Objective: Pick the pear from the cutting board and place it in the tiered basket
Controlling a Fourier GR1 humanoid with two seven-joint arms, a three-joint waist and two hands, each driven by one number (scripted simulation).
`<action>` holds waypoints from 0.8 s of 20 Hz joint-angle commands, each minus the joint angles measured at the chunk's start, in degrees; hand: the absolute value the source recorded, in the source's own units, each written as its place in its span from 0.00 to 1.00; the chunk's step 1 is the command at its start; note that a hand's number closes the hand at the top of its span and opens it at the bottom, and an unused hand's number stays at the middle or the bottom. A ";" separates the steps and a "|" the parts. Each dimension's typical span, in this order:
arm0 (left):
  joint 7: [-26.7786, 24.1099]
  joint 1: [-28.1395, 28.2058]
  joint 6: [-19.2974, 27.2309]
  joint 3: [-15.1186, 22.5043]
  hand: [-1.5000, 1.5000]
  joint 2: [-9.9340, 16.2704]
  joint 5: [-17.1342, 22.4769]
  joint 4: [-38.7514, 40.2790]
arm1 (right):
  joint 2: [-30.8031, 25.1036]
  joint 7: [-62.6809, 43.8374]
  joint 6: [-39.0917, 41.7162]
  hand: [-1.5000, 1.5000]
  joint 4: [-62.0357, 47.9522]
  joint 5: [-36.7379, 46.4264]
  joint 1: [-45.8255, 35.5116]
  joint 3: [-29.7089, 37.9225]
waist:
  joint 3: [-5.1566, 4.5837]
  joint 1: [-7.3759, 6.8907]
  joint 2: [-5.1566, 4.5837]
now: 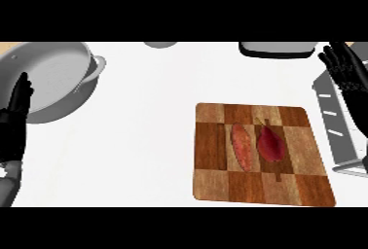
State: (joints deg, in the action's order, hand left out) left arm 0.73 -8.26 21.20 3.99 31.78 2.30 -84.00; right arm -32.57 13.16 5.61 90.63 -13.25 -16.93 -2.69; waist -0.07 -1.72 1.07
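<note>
Head view: pear point(270, 143) lies on the cutting board point(302, 189), just right of an elongated orange-red item point(242, 146). Left hand point(16, 119) at left edge, fingers straight, beside a grey pot point(50, 73). Right hand point(346, 68) upper right, fingers relaxed and apart, over a wire rack point(334, 121). White surface point(144, 146).

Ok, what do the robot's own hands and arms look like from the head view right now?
Both hands are black with segmented, jointed fingers. The left hand shows at the view's left edge as a slim dark shape, with a bit of grey forearm below it near the lower corner. The right hand shows at the upper right, its fingers ridged with visible segments. No cables, markings or sleeves can be made out.
</note>
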 commanded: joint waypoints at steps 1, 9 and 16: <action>1.72 4.07 -1.04 0.11 0.50 -0.42 0.89 -2.34 | 5.73 2.33 1.58 1.00 -6.03 -4.30 1.14 -0.05 | 0.16 0.23 -1.15; 5.18 11.50 -10.10 2.68 0.50 -5.03 10.75 2.84 | 26.34 8.67 7.79 0.00 -13.98 -30.05 13.88 5.39 | 0.43 1.03 -1.69; 5.66 12.16 -12.65 1.77 0.50 -3.57 12.47 1.78 | 6.12 0.20 -7.79 0.00 -19.62 1.05 16.72 -1.51 | -0.45 0.61 -1.89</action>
State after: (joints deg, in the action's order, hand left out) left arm 3.14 1.79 9.56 5.18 28.80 13.41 -86.16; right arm -18.27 17.54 1.95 73.20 -22.77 -1.40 -1.19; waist 0.88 -0.55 -0.02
